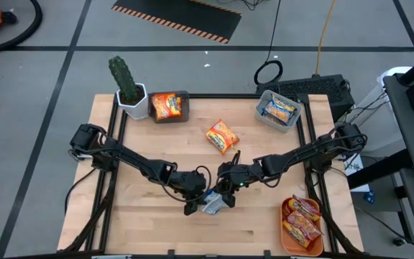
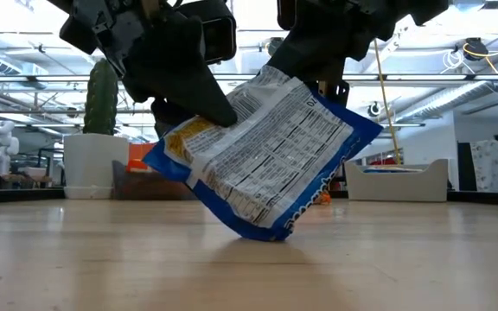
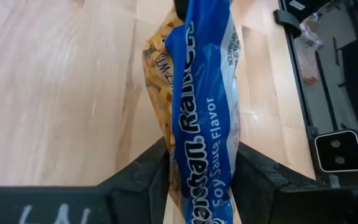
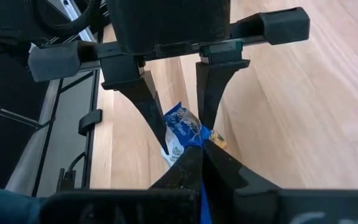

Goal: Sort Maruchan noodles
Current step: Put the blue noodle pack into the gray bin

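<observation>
Blue-white noodle packet [image 2: 262, 160], crinkly plastic, flat rectangle with printed back panel, tilted with one corner on the wooden table [image 1: 157, 223], nearer its front edge than the orange packet [image 1: 222, 136]. Right gripper [image 4: 199, 146] pinched tight on the blue packet's edge. Left gripper [image 3: 204, 180]: fingers flank the packet, touching both faces.

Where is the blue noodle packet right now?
In the high view the blue noodle packet is near the table's front middle, held tilted between the left gripper and the right gripper, below the loose orange packet.
</observation>
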You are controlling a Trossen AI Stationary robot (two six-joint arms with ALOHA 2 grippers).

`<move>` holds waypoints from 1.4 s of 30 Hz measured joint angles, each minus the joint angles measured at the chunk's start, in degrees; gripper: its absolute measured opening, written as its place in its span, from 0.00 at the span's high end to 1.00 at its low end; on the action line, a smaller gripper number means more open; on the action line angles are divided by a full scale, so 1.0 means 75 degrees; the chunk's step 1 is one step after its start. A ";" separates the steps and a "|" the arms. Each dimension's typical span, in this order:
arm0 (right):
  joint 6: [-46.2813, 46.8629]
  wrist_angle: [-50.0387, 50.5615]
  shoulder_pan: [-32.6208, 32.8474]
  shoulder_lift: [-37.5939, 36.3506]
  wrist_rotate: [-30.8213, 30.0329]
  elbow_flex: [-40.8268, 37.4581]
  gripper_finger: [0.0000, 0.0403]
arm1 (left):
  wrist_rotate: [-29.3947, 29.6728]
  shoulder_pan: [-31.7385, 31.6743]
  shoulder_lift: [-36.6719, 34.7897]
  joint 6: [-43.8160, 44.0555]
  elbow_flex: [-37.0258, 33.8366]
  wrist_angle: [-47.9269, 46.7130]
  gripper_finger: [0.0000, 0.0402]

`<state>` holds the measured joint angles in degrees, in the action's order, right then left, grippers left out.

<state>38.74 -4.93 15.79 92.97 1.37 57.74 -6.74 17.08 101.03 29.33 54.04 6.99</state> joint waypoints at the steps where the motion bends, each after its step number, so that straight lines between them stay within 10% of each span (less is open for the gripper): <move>1: 0.0000 0.0000 0.0000 0.0000 0.0000 0.0000 1.00 | 0.0037 0.0011 0.0000 -0.0018 0.0000 0.0005 0.64; 16: 0.0382 -0.0043 -0.0009 -0.0009 -0.0154 0.0000 0.99 | 0.0647 0.0302 0.0000 -0.0058 0.0000 0.0052 0.68; 30: 0.0984 0.0741 -0.0213 -0.1298 -0.0178 -0.0003 0.62 | 0.1399 0.0655 -0.0027 -0.0698 0.0000 0.0398 0.68; 42: 0.1538 0.1676 -0.0134 -0.3310 -0.0997 0.0080 0.56 | 0.1944 0.0535 -0.0768 -0.1244 0.0011 0.0756 0.68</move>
<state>50.28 7.64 14.79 68.14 -6.11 58.34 7.84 21.09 95.27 20.00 54.13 12.66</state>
